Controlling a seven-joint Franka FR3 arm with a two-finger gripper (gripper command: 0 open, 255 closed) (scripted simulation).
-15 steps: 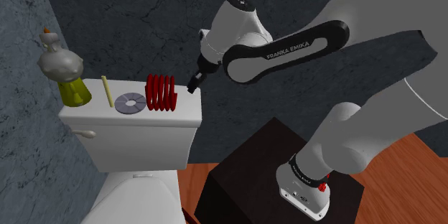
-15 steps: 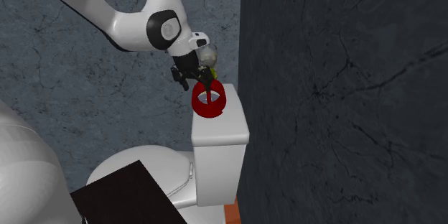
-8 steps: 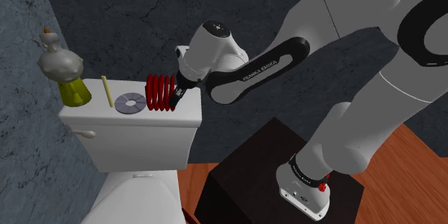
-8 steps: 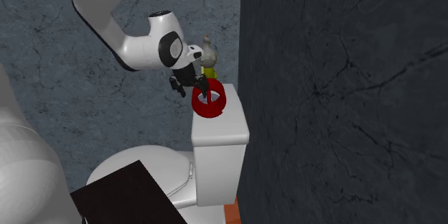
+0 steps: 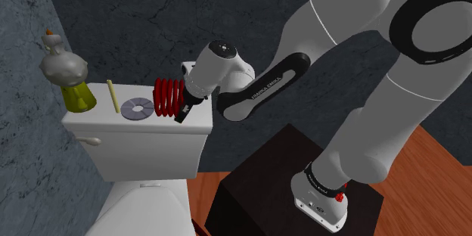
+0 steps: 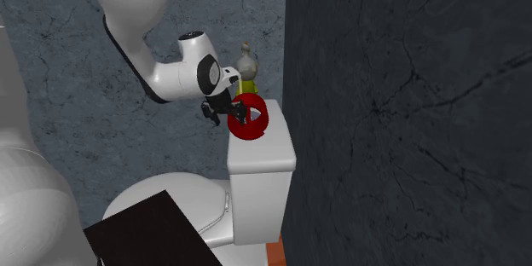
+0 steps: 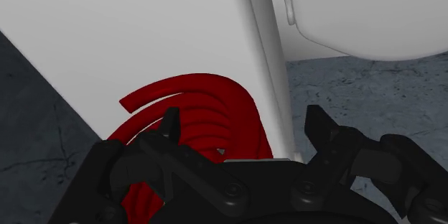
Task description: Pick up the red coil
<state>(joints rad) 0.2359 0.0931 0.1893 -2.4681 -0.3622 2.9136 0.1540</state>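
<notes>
Toilet tank lid point(image 5: 94, 115) with small items on top. The red coil point(image 5: 168, 97) lies on its side near the lid's end at the shoulder view's right, just beside a grey disc point(image 5: 137, 108). In the last second I have brought the gripper point(image 5: 183, 110) from beyond that end down against the coil's open end. The coil has not shifted. The hand is spread and pinches nothing. In the wrist view one finger point(image 7: 170, 123) sits at the red loops, the other over the lid's edge. I judge closing comes next.
</notes>
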